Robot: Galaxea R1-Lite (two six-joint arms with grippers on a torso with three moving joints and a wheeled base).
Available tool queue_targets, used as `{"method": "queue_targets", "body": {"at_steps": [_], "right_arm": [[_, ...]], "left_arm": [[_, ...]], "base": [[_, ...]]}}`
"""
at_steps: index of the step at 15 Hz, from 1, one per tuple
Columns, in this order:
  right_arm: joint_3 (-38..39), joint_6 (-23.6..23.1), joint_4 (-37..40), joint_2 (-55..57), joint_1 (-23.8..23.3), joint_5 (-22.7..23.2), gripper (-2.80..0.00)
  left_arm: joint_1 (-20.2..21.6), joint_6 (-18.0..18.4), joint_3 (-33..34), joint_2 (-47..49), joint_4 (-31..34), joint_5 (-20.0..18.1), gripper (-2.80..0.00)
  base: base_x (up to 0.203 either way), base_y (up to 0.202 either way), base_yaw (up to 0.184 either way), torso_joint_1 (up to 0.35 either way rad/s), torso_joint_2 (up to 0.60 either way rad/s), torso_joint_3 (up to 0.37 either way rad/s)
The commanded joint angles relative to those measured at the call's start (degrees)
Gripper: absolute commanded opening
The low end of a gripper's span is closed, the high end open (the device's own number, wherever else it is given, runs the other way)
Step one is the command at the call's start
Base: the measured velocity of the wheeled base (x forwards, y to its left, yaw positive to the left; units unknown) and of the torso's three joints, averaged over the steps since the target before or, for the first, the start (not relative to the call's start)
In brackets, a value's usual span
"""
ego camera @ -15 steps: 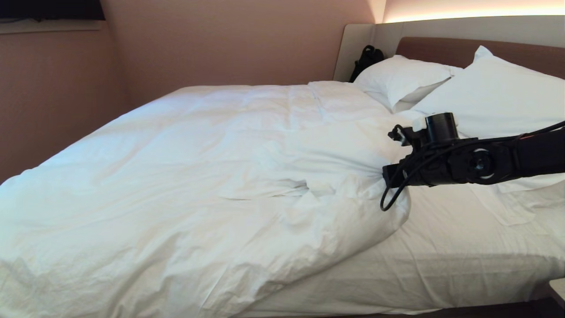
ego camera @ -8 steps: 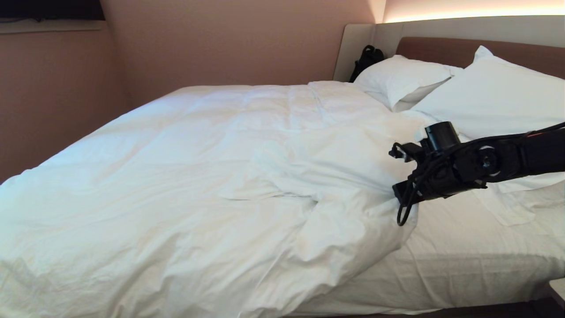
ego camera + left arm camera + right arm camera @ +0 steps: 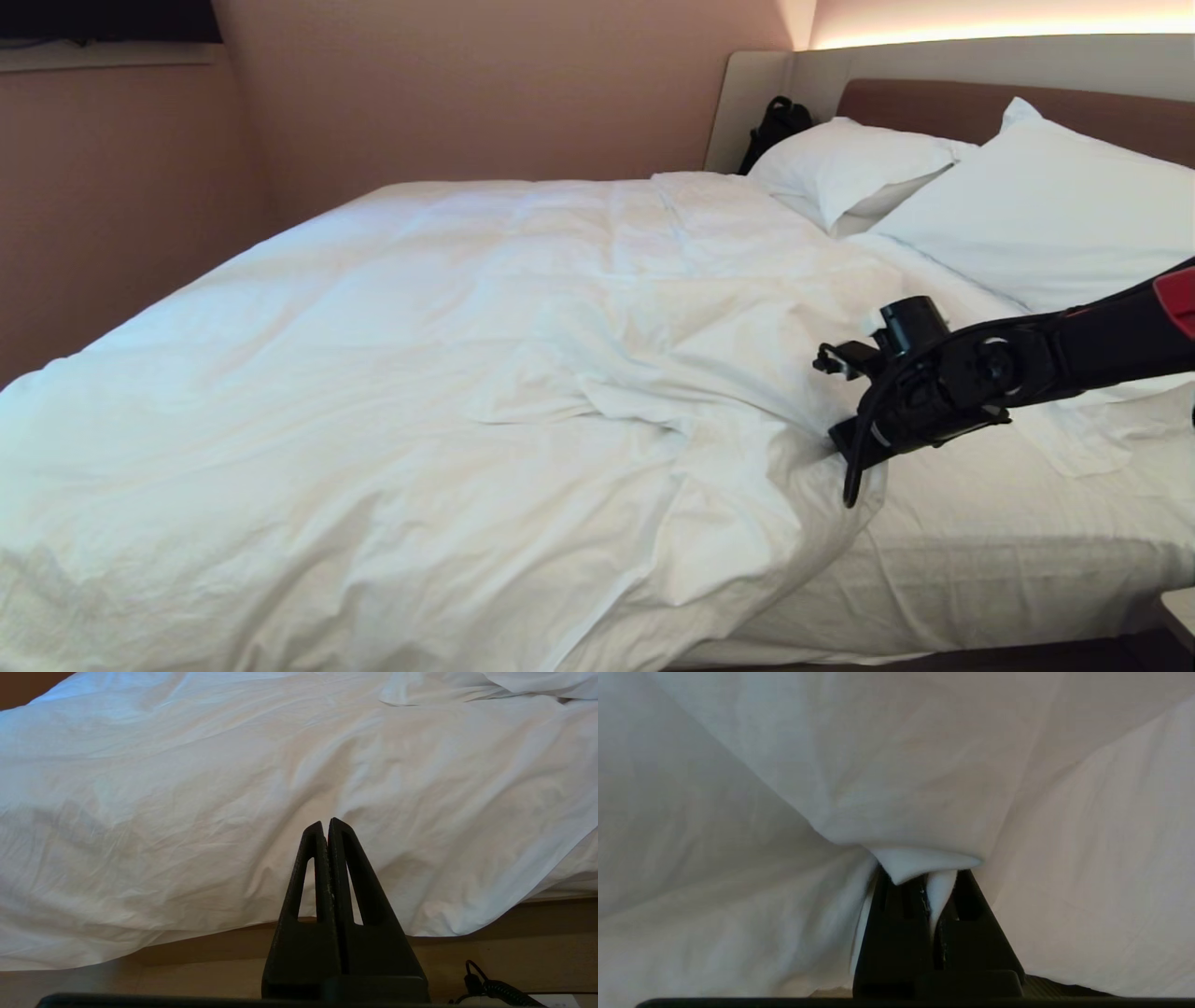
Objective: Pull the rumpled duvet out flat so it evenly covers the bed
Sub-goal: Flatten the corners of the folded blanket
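1. Two black robot arms serve this wide low bed [image 3: 980,560] with its tight white sheet, brown padded headboard and two white rectangular pillows [image 3: 1036,205].
2. A thick, puffy white duvet [image 3: 420,373] covers most of the mattress but stops short on the near side by the pillows, where its corner lies bunched and bare sheet shows.
3. Reaching in from the pillow side, the right gripper [image 3: 845,439] is clenched on a fold of the duvet's edge; in the wrist view white cloth pokes out between its black fingers [image 3: 896,924].
4. Low at the bedside, the left gripper [image 3: 327,828] is parked, pinched closed on nothing.
5. To do this pull well, I would say: keep the pinch firm, draw the corner low and steadily toward the pillows and the near edge, then release once the folds run out.
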Motion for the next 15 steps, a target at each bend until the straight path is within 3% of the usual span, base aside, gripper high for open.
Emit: {"method": "queue_targets", "body": {"at_steps": [1, 5, 6, 7, 15], "right_arm": [[0.2, -0.2, -3.3, 0.5, -0.1, -0.2, -2.8], [1.0, -0.2, -3.3, -0.5, 0.0, -0.5, -2.8], [1.1, -0.2, -3.3, -0.9, 0.0, -0.5, -1.69], [1.3, -0.3, -3.2, -1.8, 0.0, -0.5, 0.0], [6.6, -3.6, -3.2, -13.5, 1.6, -0.6, 0.0]], "left_arm": [[0.0, 0.0, 0.0, 0.0, 0.0, 0.0, -2.8], [0.0, 0.0, 0.0, 0.0, 0.0, 0.0, -2.8], [0.0, 0.0, 0.0, 0.0, 0.0, 0.0, -2.8], [0.0, 0.0, 0.0, 0.0, 0.0, 0.0, -2.8], [0.0, 0.0, 0.0, 0.0, 0.0, 0.0, -2.8]], "base": [[0.0, 0.0, 0.0, 0.0, 0.0, 0.0], [0.0, 0.0, 0.0, 0.0, 0.0, 0.0], [0.0, 0.0, 0.0, 0.0, 0.0, 0.0], [0.0, 0.0, 0.0, 0.0, 0.0, 0.0], [0.0, 0.0, 0.0, 0.0, 0.0, 0.0]]}}
